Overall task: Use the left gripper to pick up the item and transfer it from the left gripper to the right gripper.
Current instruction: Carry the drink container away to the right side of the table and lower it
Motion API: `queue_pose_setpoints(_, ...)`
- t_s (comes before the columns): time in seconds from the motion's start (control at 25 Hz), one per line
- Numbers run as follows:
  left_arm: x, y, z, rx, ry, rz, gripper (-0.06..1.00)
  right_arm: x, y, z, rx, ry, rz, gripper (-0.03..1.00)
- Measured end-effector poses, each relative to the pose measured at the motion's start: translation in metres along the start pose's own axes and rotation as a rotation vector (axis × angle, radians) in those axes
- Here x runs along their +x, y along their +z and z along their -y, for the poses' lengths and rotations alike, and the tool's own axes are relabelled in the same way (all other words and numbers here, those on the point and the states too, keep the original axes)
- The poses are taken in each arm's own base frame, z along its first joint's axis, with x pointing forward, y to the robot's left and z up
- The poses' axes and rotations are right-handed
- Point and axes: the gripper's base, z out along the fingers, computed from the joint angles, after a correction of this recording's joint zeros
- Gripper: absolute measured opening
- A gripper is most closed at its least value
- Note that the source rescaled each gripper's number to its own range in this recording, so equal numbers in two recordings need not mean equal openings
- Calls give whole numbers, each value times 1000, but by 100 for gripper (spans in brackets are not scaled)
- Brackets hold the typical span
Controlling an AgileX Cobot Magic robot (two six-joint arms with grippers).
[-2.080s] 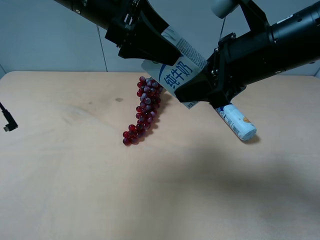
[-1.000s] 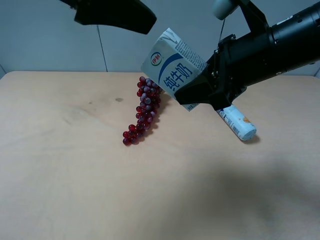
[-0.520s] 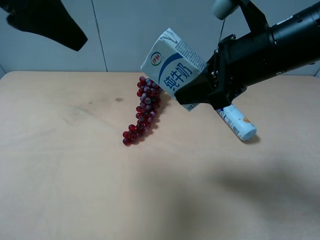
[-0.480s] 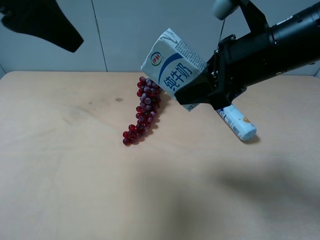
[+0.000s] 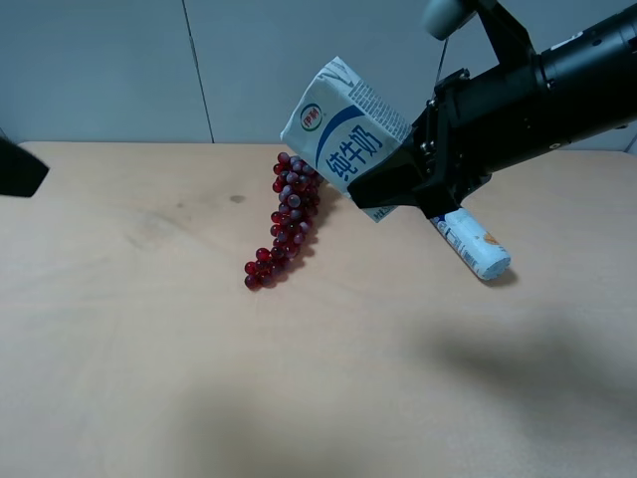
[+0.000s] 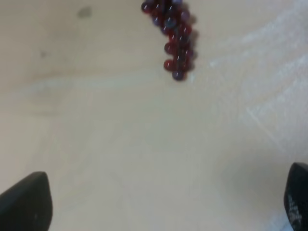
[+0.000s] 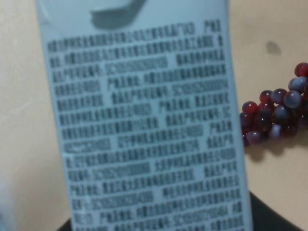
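The white-and-blue milk carton hangs tilted in the air above the table, gable top up and to the left. My right gripper is shut on its lower end. In the right wrist view the carton's printed side fills most of the frame. My left gripper is far off at the left edge of the exterior high view, where only a black tip shows. In the left wrist view the left gripper is open and empty, with its black fingers wide apart above bare table.
A red grape bunch lies on the tan table under the carton; it also shows in the left wrist view and the right wrist view. A white-and-blue tube lies below the right arm.
The left gripper let go of the carton's top and drew away up, then left and down to the table's left edge. The carton stays still in the right gripper.
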Motion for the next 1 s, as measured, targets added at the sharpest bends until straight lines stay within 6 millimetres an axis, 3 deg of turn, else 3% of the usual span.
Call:
queue_pose_setpoints(0.36,99,-12,14,-48,-29,140,95,0,0,0,0,3,-2,0)
queue_pose_setpoints(0.56,141,-11,20,-57,-44,227,94,0,0,0,0,5,-2,0)
queue_pose_setpoints(0.76,167,-16,25,-64,-54,319,94,0,0,0,0,5,-2,0)
queue_pose_setpoints(1.0,175,-15,26,-61,-65,283,91,0,0,0,0,5,-2,0)
